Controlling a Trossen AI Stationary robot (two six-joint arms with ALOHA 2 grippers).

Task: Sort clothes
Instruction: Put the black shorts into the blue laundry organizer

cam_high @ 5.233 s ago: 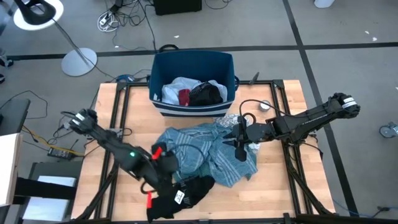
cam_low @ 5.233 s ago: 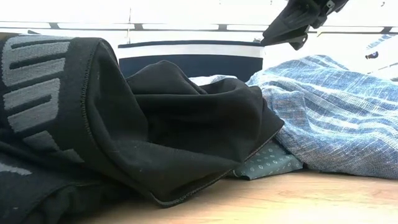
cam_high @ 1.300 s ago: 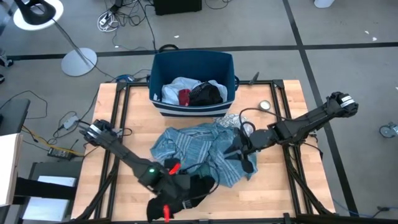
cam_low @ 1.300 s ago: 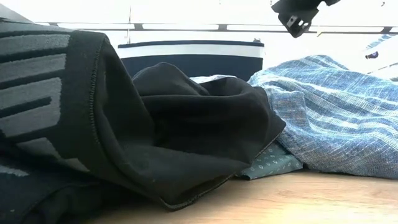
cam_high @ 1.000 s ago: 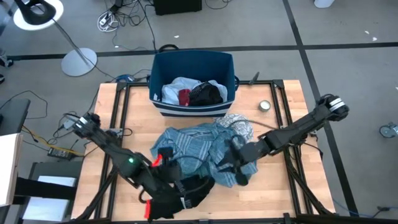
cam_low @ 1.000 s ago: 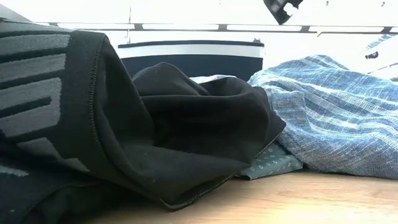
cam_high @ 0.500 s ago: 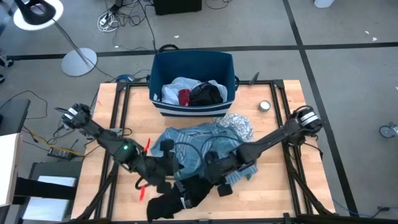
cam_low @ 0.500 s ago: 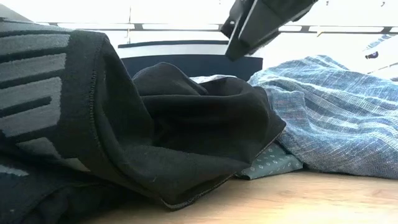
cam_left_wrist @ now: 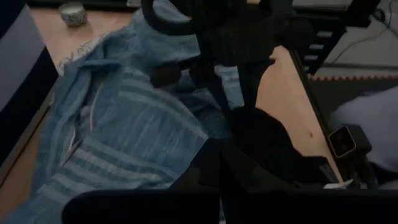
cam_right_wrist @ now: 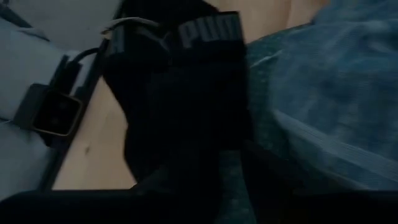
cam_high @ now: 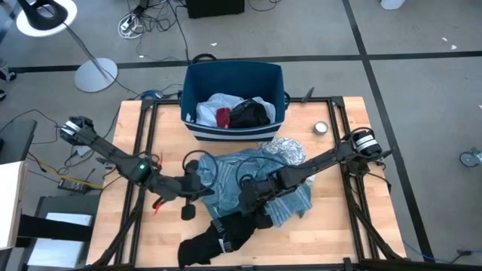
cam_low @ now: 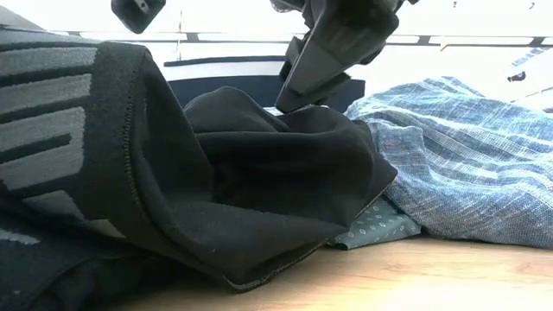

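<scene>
Over the near edge of the tabletop (cam_high: 331, 218), my right pincer (cam_high: 248, 202) sits just above the black pieces (cam_high: 222, 235), fingers partly apart, nothing visibly between them. I'd say that's staging for a grab: the black heap is the loosest item, at the front. Low view puts the same pincer (cam_low: 321, 60) right at the top fold of the black fabric (cam_low: 259, 173); can't tell if it's touching.

My left pincer (cam_high: 188, 197) is clenched and empty, parked beside the light blue shirt (cam_high: 241, 177) at its left edge, probably to stay out of the right arm's path.

Shirt lies spread mid-table, over the teal diamond-patterned cloth (cam_high: 290, 207). White-and-grey patterned cloth (cam_high: 285, 149) sits bunched between shirt and dark blue bin (cam_high: 233, 75). Bin already holds a red piece (cam_high: 223, 117), a black piece and something white, so sorting is partway done.
</scene>
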